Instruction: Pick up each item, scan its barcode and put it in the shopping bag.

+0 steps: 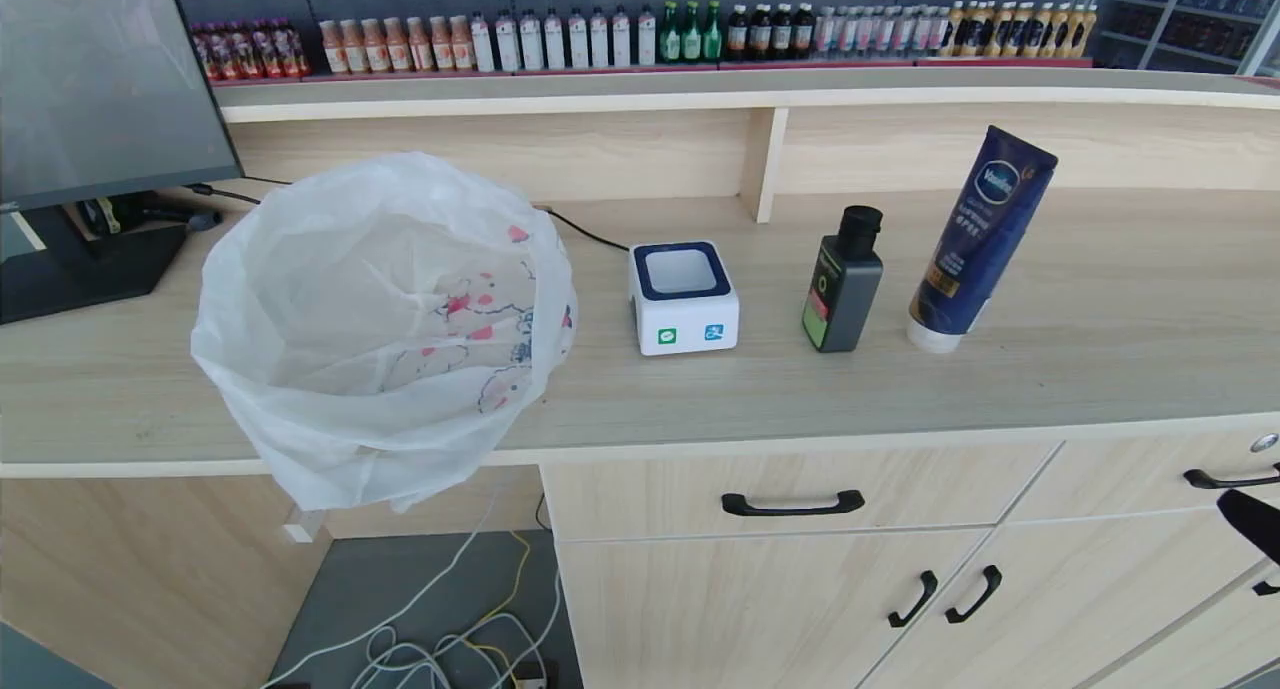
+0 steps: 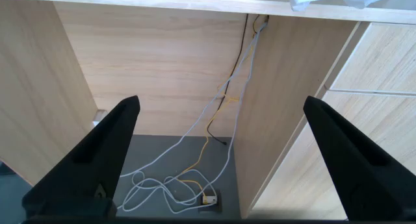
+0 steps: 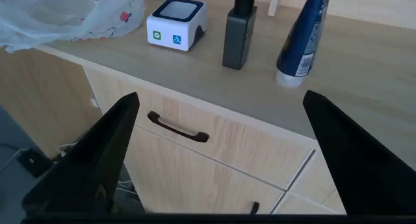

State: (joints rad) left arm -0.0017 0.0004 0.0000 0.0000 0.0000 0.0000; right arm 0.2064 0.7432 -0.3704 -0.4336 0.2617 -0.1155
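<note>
Left hand (image 2: 221, 165), right hand (image 3: 221, 169) spread; dark bottle (image 3: 239, 30), blue tube (image 3: 304, 36) on counter (image 3: 364, 87), well apart from right hand.

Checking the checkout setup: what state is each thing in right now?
shopping bag, open, mouth up
scanner, window facing up
dark bottle, upright, capped
blue tube, standing on its cap
left gripper, open, empty
right gripper, open, empty

Bright, even light fills my head view: the pale wooden counter (image 1: 1100, 349) shows faint, soft shadows at the feet of the dark blue squeeze tube (image 1: 985, 234) and the black flat bottle (image 1: 843, 294). The translucent white plastic bag (image 1: 380, 319) lets light through. The counter's front edge bows toward the sides
</note>
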